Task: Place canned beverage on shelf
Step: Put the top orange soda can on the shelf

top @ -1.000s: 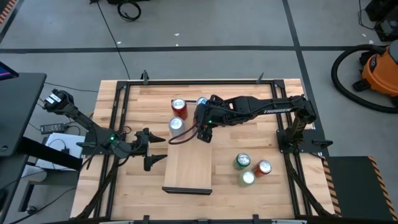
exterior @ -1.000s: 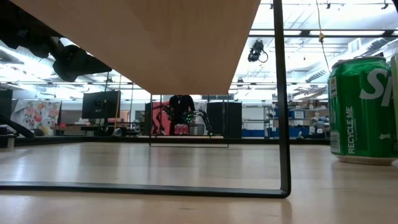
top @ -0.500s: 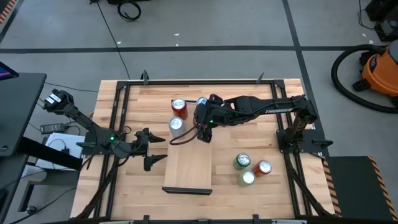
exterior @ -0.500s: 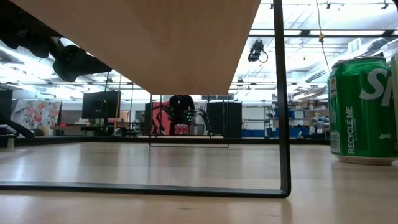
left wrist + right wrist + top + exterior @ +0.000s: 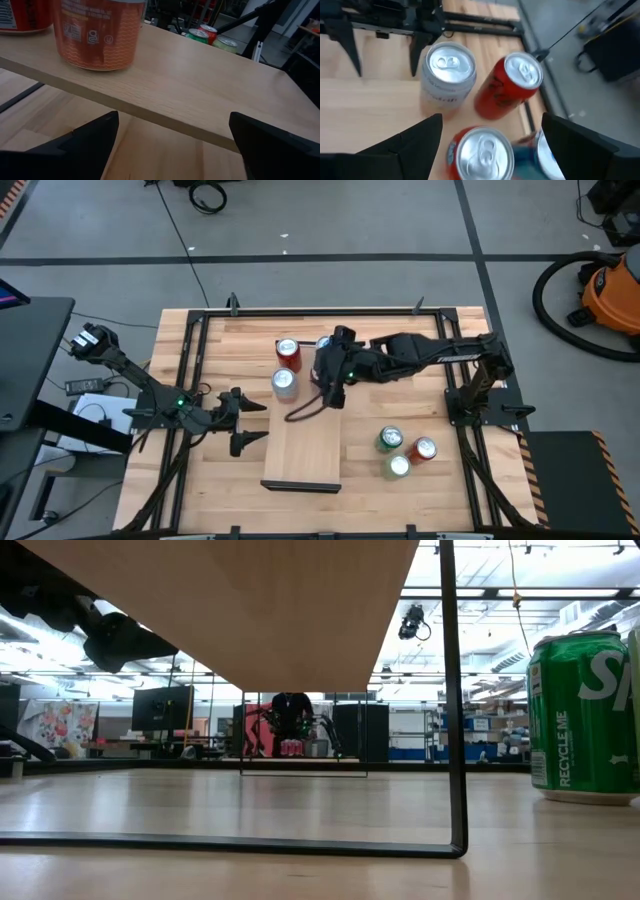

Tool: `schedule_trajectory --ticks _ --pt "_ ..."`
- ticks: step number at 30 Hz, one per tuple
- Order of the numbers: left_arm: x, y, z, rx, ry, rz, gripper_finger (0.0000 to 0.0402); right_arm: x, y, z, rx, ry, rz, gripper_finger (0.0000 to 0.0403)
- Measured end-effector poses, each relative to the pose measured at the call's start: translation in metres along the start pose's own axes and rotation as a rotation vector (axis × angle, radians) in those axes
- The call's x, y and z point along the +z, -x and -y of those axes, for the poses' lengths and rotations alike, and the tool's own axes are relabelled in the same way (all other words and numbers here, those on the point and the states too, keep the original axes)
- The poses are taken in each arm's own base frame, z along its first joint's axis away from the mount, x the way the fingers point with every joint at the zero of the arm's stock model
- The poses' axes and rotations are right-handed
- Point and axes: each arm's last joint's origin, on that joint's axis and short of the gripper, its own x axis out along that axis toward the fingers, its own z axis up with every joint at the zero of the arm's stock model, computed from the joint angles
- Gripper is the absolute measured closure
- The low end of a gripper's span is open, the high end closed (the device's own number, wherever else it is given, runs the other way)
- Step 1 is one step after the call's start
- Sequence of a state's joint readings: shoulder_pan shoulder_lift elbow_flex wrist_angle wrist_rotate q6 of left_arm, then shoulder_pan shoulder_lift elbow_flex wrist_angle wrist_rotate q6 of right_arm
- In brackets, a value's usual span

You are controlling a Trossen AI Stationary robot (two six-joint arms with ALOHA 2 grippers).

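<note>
The shelf [image 5: 303, 442] is a long light-wood board on dark metal legs in the middle of the table. Several cans stand on its far end: a white can [image 5: 447, 76], a red can [image 5: 511, 86], an orange-red can [image 5: 480, 152] and a blue can [image 5: 546, 156]. My right gripper [image 5: 491, 120] hangs open above them, its fingers apart over the orange-red can without touching it. My left gripper [image 5: 172, 145] waits open and level at the shelf's left long edge [image 5: 150, 112], facing an orange can [image 5: 97, 35].
A green can [image 5: 389, 440], a red can [image 5: 424, 448] and a pale green can [image 5: 398, 466] stand on the plank tabletop [image 5: 420, 395] right of the shelf. The shelf's near half is bare board. A thin black leg [image 5: 455, 690] stands at its near corner.
My right gripper has risen a little above the cans at the shelf's far end, and its wrist has rolled. The arm behind it has drawn slightly toward the table's right edge. The cans on the shelf stand as before.
</note>
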State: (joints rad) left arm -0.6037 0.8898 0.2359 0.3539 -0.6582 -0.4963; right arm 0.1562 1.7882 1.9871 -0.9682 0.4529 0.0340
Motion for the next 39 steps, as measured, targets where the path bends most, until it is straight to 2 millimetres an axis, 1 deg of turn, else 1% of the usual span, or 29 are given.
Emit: schedule_trajectory --ticks 3,5,9,13,16,21,24,26,32,35,39 --pt "0.0 0.0 0.0 0.003 0.0 0.001 0.001 -0.002 -0.004 -0.013 -0.045 0.08 0.048 0.0053" --pt "0.0 -0.001 -0.001 0.006 0.0 0.002 0.001 -0.002 -0.001 -0.017 -0.031 0.104 0.103 0.0054" --pt "0.001 -0.001 -0.001 0.007 -0.009 0.003 0.001 -0.004 0.01 -0.013 0.0 0.097 0.185 0.0054" --pt "0.001 -0.001 -0.001 0.007 -0.008 0.003 0.001 -0.016 0.017 -0.009 -0.003 0.084 0.222 0.0054" --pt "0.001 -0.001 -0.001 0.007 -0.008 0.003 0.001 -0.028 0.024 -0.005 0.0 0.063 0.265 0.0054" --pt "0.001 -0.001 -0.001 0.009 -0.008 0.004 0.001 -0.05 0.028 -0.001 0.003 0.04 0.312 0.0054" --pt "0.001 -0.001 -0.001 0.016 -0.008 0.008 0.001 -0.061 0.037 0.005 0.002 0.016 0.359 0.0054" --pt "0.001 -0.001 -0.001 0.016 -0.007 0.008 0.001 -0.07 0.039 0.007 0.005 0.01 0.372 0.0054" --pt "0.001 -0.001 -0.001 0.022 -0.007 0.011 0.001 -0.1 0.039 0.009 0.002 0.001 0.394 0.0055" --pt "0.001 -0.001 -0.002 0.037 0.014 0.019 0.001 -0.118 0.032 0.008 -0.002 0.002 0.382 0.0055" --pt "0.002 -0.001 -0.003 0.086 0.02 0.047 0.001 -0.145 0.03 0.009 -0.024 -0.026 0.416 0.0055"
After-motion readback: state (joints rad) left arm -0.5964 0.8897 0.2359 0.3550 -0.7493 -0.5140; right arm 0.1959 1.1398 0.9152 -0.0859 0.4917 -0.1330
